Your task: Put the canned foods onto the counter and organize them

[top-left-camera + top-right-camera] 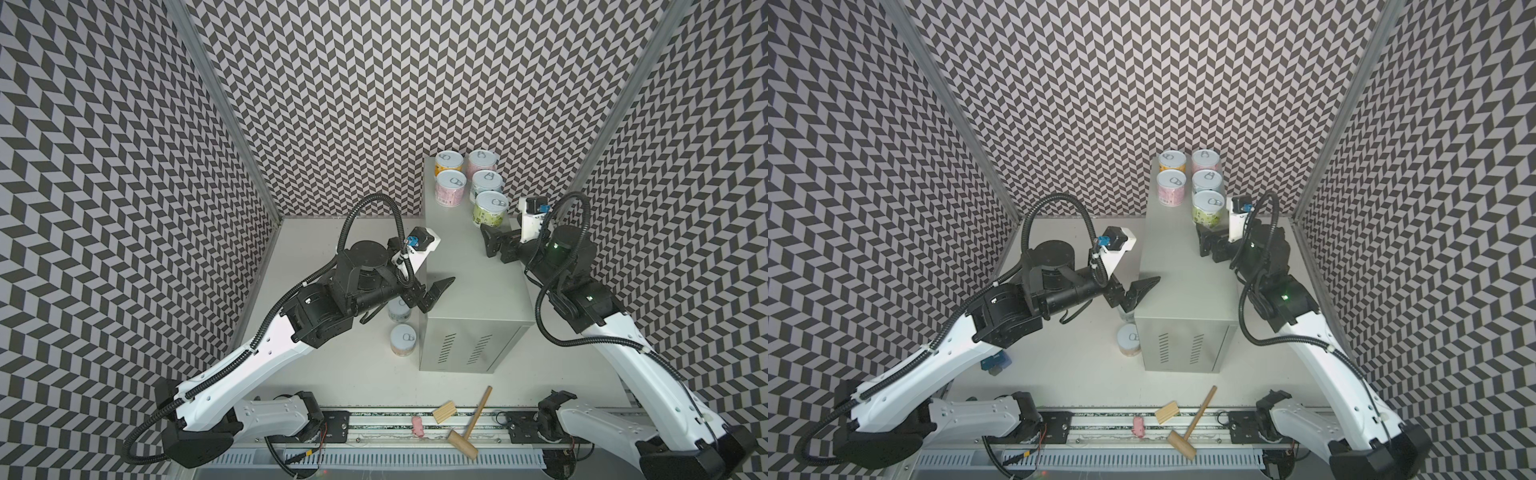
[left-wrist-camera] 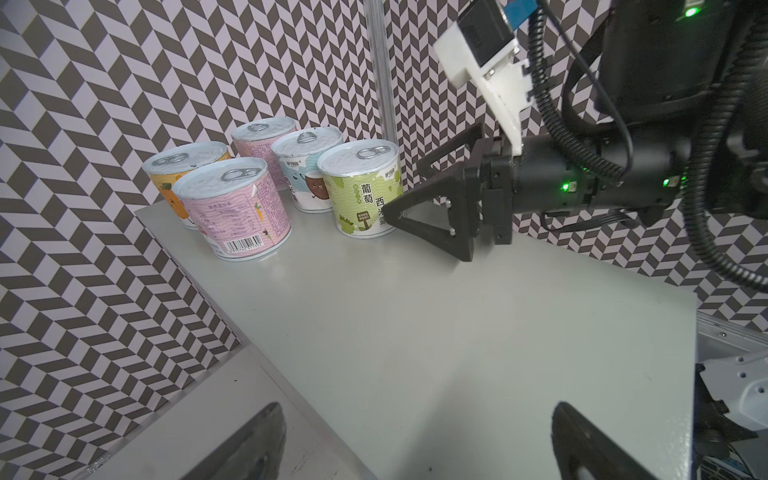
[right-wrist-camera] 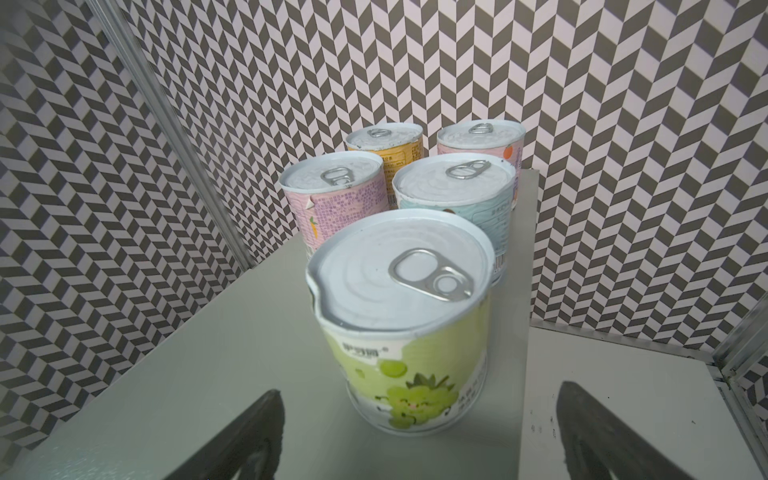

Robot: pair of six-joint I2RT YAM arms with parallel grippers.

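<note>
five cans (image 1: 451, 188) upright at worktop's (image 1: 469, 282) far end, i see right jaws released just short of green can (image 3: 399, 332), left jaws spread wide at worktop's left edge

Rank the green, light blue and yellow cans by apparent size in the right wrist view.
1. green can
2. light blue can
3. yellow can
Nearness to the camera drives this order, so their true sizes may be equal.

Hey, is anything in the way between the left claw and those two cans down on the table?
Nothing visible. The open left claw hangs right over the far can, partly hiding it; the near can stands free. Both sit close beside the counter, whose wall might crowd one finger.
</note>
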